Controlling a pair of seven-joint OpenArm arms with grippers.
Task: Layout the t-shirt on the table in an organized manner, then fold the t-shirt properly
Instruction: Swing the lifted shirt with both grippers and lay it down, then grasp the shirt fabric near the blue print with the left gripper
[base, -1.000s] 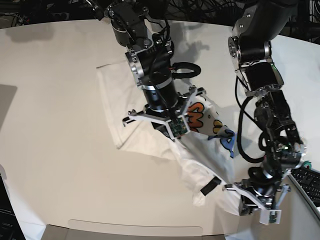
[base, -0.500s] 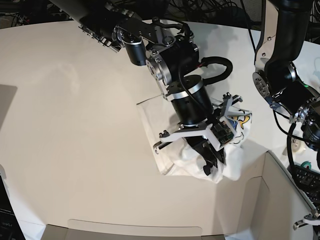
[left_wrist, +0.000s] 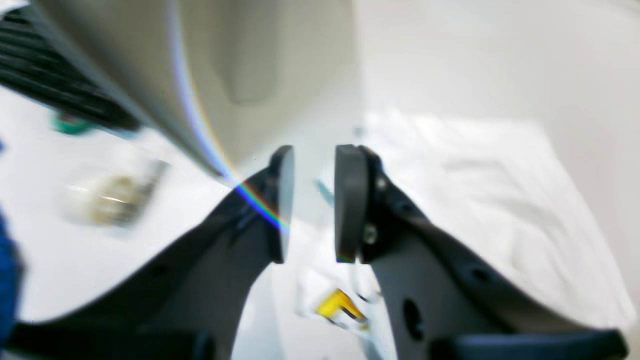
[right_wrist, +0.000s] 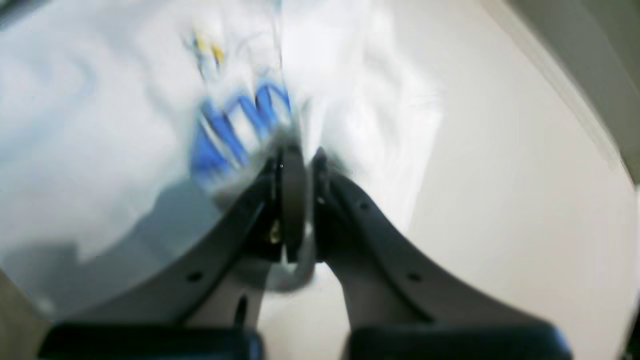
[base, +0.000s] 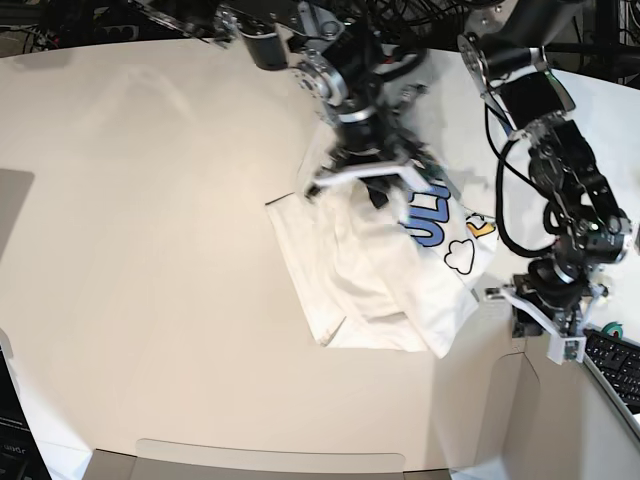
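Now the left gripper (left_wrist: 310, 202) has let go, jaws apart and empty, while the right gripper (right_wrist: 295, 200) stays clenched on the t-shirt (base: 400, 285), dragging it across the table (base: 140, 250); layout continues.

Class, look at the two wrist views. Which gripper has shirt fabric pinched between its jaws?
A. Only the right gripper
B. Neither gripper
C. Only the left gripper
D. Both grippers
A: the right gripper is closed on a fold of the t-shirt beside its blue lettering, while the left gripper shows a bare gap between its jaws with the cloth lying beyond.
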